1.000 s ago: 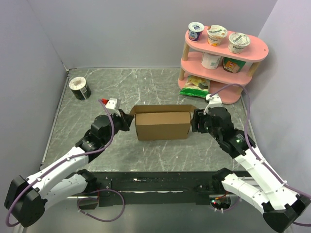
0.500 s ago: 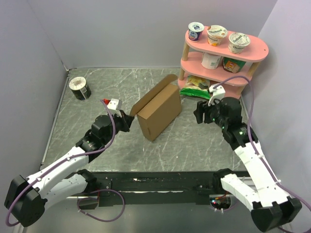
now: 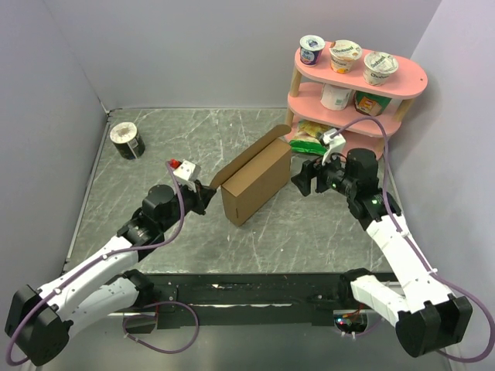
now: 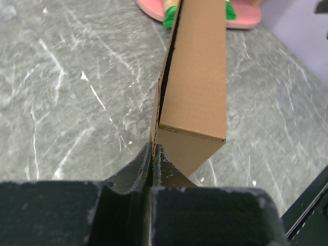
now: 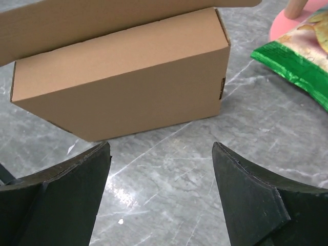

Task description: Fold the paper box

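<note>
The paper box (image 3: 255, 182) is plain brown cardboard and lies diagonally across the middle of the table, its lid flap (image 3: 249, 153) standing up along the far side. My left gripper (image 3: 212, 193) is at the box's near-left corner. In the left wrist view the paper box (image 4: 197, 77) stretches away from my left gripper (image 4: 153, 149), whose jaws are shut on a thin cardboard edge. My right gripper (image 3: 298, 181) stands open just off the box's far-right end, apart from it. In the right wrist view, nothing but table shows between the jaws of my right gripper (image 5: 160, 148), below the paper box (image 5: 123, 77).
A pink three-tier shelf (image 3: 352, 77) with yogurt cups and small cartons stands at the back right. A green snack bag (image 3: 309, 137) lies at its foot, close behind the right gripper. A dark tin (image 3: 126, 141) sits at the back left. Grey walls close in the table.
The right gripper let go of the box's right end and opened wide. The box swung from crosswise to diagonal, its right end going toward the shelf. The left gripper kept its hold.
</note>
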You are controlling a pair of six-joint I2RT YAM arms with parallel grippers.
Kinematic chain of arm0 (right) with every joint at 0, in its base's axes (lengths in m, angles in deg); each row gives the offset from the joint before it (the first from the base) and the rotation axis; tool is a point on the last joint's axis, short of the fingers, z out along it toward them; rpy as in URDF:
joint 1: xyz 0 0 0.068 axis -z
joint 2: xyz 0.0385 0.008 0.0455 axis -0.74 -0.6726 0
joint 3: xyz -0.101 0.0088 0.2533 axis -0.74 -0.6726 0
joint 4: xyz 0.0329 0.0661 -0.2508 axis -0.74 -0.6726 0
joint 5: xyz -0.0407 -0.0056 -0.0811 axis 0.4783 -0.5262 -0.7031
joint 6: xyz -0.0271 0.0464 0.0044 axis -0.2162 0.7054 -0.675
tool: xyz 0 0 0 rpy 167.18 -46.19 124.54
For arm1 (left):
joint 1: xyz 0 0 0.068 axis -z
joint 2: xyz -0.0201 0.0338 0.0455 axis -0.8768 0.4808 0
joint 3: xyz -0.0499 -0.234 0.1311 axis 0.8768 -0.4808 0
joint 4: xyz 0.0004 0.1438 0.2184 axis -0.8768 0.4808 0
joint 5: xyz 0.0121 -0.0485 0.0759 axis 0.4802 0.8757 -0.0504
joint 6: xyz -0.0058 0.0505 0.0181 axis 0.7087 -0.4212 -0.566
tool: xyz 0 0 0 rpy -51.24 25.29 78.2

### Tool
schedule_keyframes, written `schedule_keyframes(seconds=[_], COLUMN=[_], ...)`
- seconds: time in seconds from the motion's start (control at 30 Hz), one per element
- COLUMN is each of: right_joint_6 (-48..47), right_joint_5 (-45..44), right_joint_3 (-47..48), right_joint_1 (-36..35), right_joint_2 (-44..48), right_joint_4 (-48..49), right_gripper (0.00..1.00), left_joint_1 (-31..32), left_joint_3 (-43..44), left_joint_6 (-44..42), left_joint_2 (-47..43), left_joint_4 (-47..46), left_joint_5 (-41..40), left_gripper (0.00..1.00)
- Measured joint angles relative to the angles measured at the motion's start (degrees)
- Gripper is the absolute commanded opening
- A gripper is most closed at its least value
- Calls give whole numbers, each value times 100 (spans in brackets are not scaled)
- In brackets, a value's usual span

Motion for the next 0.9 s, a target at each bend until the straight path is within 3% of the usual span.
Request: schedule_keyframes(seconds=[0.3, 0.63, 0.9], right_joint_6=[-426, -1582, -2433], right_joint_5=[-219, 1095, 1563], right_joint_3=[146, 1204, 1652], right_joint_1=[212, 1040, 1169], right_joint_2=[175, -1499, -2435], right_joint_4=[-20, -103, -149], right_gripper=[88, 84, 85], left_joint_1=[2, 2, 2], left_joint_3=[0, -17, -17], left_joint_6=[-691, -1025, -1064], left_joint_2=[-61, -125, -136], left_joint_4=[2, 50, 116], left_joint_5=[619, 1182, 1307], left_gripper=[1, 1, 1])
